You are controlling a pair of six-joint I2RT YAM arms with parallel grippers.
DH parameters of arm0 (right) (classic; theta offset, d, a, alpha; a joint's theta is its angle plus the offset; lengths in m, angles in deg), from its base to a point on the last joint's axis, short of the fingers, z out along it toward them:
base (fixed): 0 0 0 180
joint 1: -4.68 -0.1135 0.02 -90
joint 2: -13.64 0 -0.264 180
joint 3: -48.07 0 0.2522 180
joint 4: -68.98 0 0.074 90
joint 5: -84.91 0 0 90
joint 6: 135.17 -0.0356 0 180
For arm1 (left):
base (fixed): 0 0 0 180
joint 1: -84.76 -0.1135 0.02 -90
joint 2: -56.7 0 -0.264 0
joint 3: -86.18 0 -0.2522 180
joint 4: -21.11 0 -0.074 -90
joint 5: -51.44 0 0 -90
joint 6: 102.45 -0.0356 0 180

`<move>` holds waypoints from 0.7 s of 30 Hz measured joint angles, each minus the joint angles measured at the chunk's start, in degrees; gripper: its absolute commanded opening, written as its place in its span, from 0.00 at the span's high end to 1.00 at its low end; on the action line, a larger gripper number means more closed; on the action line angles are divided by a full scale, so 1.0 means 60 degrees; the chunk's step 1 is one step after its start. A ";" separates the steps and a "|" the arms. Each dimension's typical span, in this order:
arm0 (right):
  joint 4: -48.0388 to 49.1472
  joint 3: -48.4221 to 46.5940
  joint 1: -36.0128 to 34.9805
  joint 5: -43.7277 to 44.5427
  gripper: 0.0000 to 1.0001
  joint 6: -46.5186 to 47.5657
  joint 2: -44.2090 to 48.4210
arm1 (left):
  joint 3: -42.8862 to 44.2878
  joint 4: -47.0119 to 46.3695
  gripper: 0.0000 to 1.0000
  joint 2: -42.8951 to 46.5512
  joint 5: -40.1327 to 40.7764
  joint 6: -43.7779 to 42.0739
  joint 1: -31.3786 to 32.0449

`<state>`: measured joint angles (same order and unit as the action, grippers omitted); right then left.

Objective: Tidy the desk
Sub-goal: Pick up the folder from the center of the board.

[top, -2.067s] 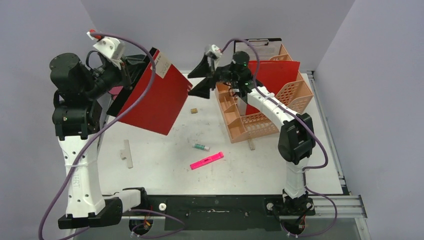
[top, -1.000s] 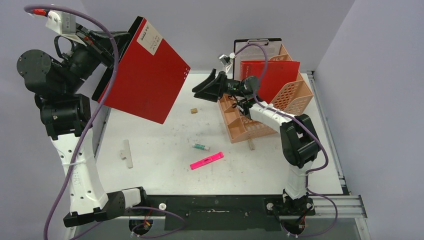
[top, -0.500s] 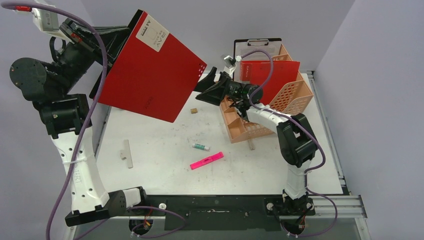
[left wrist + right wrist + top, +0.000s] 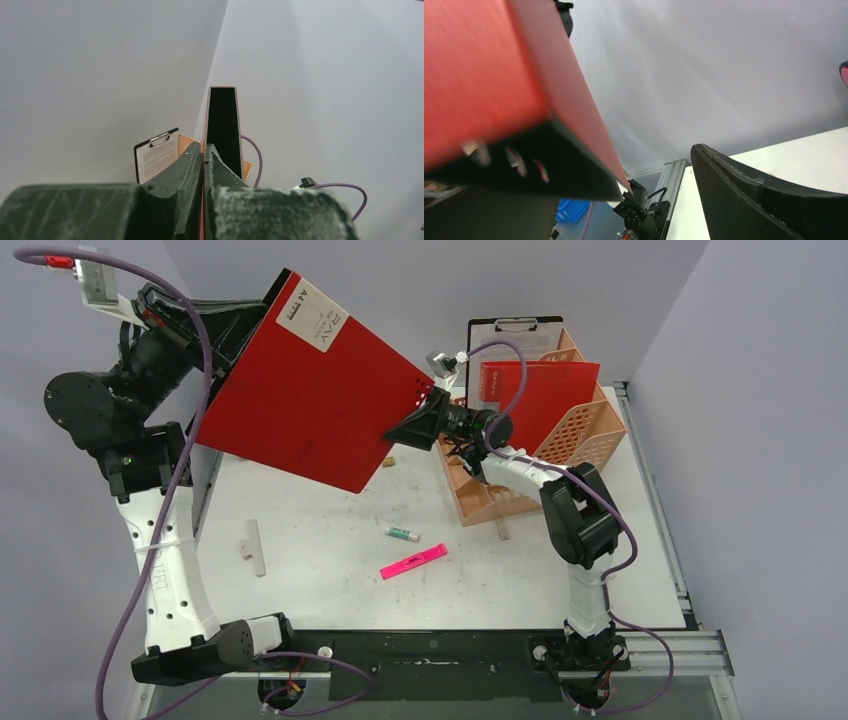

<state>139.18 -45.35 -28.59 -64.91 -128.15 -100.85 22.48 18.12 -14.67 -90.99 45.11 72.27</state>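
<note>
Desk [image 4: 330, 590] lay below both arms, its white top carrying loose items: a pink highlighter [image 4: 412, 561], a small green-and-white tube [image 4: 402, 533], a pale strip [image 4: 256, 546] and a tan block [image 4: 387, 461]. A red folder [image 4: 320, 400] was held aloft and tilted above the far-left part of the desk, touching nothing on it. The left claw [image 4: 203, 150] was clamped on the folder's edge, both fingers pressed against it. The right claw [image 4: 410, 420] stood spread open at the folder's lower right corner; contact could not be confirmed. An orange file rack [image 4: 590, 430] stood at the far right, holding a clipboard [image 4: 515, 340] and a second red folder [image 4: 545, 390].

Step in hand, as judged: hand-over or steadying of the folder before filing. The next move would call for the right claw to close on that corner, followed by a guided descent into a free rack slot.
</note>
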 measured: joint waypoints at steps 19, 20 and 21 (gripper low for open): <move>0.0000 0.0142 0.0007 0.0259 0.95 -0.0539 0.0627 | -0.1690 -0.0922 0.91 0.0226 0.0186 0.0149 -0.0087; -0.0007 0.0208 0.0044 0.0255 0.95 -0.0539 0.0750 | -0.1698 -0.0914 0.84 0.0251 0.0197 0.0076 -0.0087; 0.0000 0.0262 0.0091 0.0255 0.95 -0.0539 0.0860 | -0.1705 -0.0911 0.76 0.0270 0.0193 0.0022 -0.0087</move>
<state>139.18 -43.78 -28.05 -63.38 -131.38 -95.69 12.25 12.66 -13.06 -89.83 45.24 71.75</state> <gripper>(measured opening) 0.487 0.075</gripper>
